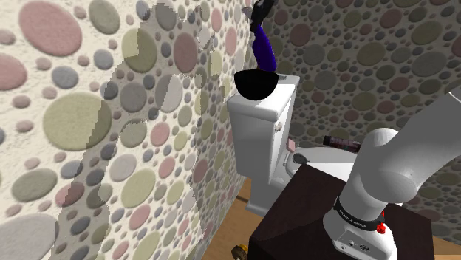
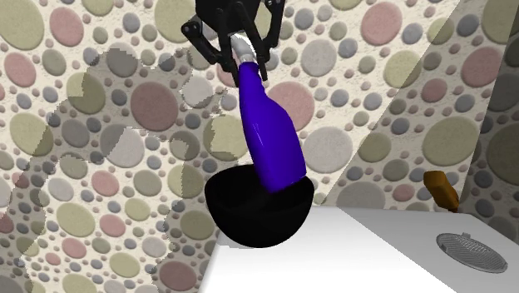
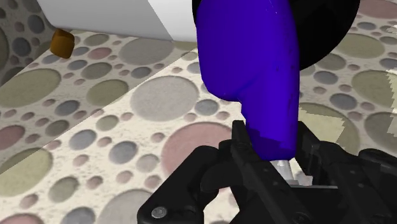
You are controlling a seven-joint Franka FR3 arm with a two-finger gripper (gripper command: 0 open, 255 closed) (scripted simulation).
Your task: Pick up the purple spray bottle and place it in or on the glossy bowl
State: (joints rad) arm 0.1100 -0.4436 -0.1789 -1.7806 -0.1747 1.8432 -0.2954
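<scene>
Grip is closed: the black gripper (image 2: 237, 48) pinches the pale neck of the spray bottle (image 2: 270, 137), one finger pressed against it from each side. The bottle is a glossy blue-violet and hangs neck-up but tilted, so that in the second exterior view its top leans toward that view's left and its wide body slants down to the right. Its base is sunk below the rim of the black bowl (image 2: 249, 225); whether it touches the bowl's inside cannot be told. The bowl is shiny and round-bottomed, and it sits at one end of the white lid (image 2: 358, 262) of the toilet tank (image 1: 258, 129), close against the pebble-patterned wall (image 2: 100, 125). Farther along the lid, toward the second exterior view's right, lies a round grey grille-like disc (image 2: 472, 250), and just past the lid's far edge there is a small orange-brown object (image 2: 441, 190) of unclear kind. In the shoulder view the white toilet seat (image 1: 314, 157) lies below the tank, with a dark cylindrical object (image 1: 343, 142) beyond it. The dark stand (image 1: 295, 218) fills that view's lower right, the white arm (image 1: 403, 166) rises from it, and a strip of wooden floor (image 1: 225, 233) shows beside it.
</scene>
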